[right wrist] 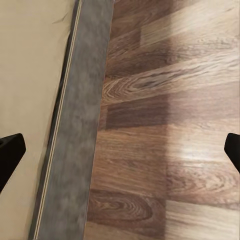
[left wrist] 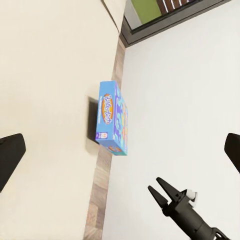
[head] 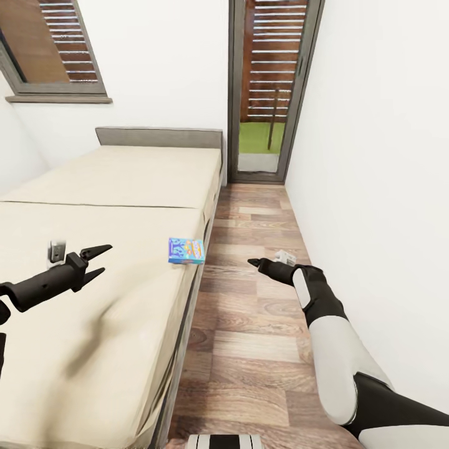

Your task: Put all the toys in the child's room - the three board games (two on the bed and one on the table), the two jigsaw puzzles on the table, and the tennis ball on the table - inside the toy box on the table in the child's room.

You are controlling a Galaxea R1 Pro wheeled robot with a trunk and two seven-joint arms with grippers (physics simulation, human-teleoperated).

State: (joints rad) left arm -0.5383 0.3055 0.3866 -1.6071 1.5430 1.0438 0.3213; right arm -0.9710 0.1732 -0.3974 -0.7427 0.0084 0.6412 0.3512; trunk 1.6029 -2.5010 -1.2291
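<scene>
Wood flooring (head: 255, 324) runs beside the bed (head: 112, 187), where one board game (head: 186, 251) lies flat at the mattress edge. Head view: left pincer (head: 98, 260) hovers over the bed, released and empty, the box lying toward the robot's right of it; right pincer (head: 254, 262) is over the floor, state indeterminate. Left wrist view: board game (left wrist: 113, 119) lies ahead, long axis along the bed edge; its label reads "Balderdash". Right wrist view: fingertips (right wrist: 10, 150) spread, empty.
</scene>
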